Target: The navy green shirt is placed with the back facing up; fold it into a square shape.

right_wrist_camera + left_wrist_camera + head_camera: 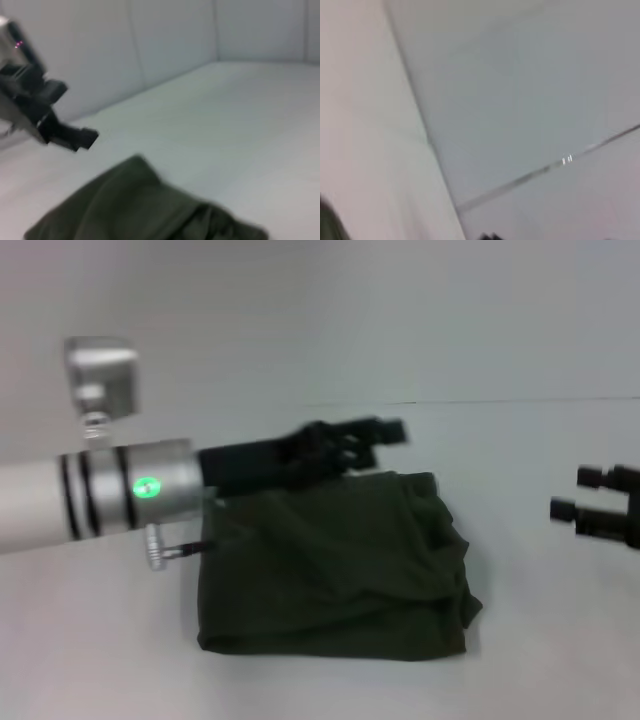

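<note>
The navy green shirt (335, 565) lies on the pale worktop (540, 660) already gathered into a rough, thick rectangle, so the folding looks close to finished; what remains, by my reading, is squaring it up. The left claw (385, 432) hangs high above the shirt's far edge, apart from the cloth and holding nothing; its fingers look parted, though the view is too smeared to be sure. The right claw (590, 495) waits well off to the right of the shirt with its two fingers spread and empty.

The cloth is a soft, matte, dark olive cotton, plain on the side that shows; the left and near edges run fairly straight, while the right side bulges in loose rumpled folds and the near right corner sags outward. The next move probably calls for pressing or tucking that right side so the outline comes true; limp cloth like this will slump if dragged.
</note>
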Controlling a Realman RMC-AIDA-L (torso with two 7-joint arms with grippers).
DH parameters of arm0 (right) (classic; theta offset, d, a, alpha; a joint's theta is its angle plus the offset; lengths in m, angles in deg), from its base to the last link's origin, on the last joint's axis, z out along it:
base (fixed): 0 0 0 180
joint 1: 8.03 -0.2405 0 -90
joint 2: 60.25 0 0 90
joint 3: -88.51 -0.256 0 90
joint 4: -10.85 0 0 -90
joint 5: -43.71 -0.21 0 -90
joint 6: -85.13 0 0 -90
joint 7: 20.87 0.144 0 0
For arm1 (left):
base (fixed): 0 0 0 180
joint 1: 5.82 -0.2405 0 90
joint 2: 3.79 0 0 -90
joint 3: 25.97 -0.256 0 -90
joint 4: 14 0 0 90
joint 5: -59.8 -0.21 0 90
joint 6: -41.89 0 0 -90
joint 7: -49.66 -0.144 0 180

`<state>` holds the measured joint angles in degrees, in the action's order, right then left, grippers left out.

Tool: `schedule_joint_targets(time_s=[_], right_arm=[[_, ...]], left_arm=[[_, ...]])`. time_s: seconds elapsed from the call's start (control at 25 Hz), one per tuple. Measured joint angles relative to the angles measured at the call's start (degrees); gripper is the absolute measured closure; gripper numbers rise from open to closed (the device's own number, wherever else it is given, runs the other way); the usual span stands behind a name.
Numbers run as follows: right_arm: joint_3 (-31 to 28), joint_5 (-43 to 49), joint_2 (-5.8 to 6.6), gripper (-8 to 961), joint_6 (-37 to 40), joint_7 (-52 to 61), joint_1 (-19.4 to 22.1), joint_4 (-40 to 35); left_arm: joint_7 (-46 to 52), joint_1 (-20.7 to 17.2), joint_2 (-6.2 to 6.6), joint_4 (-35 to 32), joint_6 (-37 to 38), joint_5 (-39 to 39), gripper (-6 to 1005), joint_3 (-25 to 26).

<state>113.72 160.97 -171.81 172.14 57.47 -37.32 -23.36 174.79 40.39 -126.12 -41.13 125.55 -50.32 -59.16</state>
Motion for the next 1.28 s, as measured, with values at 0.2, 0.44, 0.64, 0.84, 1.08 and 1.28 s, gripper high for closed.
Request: schedule_joint_targets(time_s=[0.2,0.44,0.64,0.84,1.08,1.28], right_arm=[[1.57,-2.94,-1.96,137,-0.32,0.24,-2.82,0.2],[12.66,-2.64,-5.7,137,-7.72,-0.41,-8.56,1.56],[23.3,-2.36,-7.54,138,-17.13,-0.64,-9.41,3.01],[26.46,0.44,-7.37,139,-21.33,-0.78,-7.58,3.49],[25.19,1.83,-6.91,141,-16.73,-0.64,-5.7,-0.1],[18.86,-5.29,-6.55,142,-11.46,-0.99,-5.99,-2.57]], left_arm=[[-18.02,-5.78,0.48,0.32,-3.17,7.27,281,0.1],[-28.33,-10.0,0.05,-0.07,-6.46,13.36,143,1.95],[-28.94,-10.41,0.39,-0.08,-7.03,13.43,94,3.05],[-29.01,-10.44,0.43,-0.1,-7.11,13.46,94,3.04],[-28.79,-11.03,0.13,0.34,-7.29,13.53,95,3.04],[-28.56,-11.42,0.01,0.39,-6.79,13.69,95,3.04]])
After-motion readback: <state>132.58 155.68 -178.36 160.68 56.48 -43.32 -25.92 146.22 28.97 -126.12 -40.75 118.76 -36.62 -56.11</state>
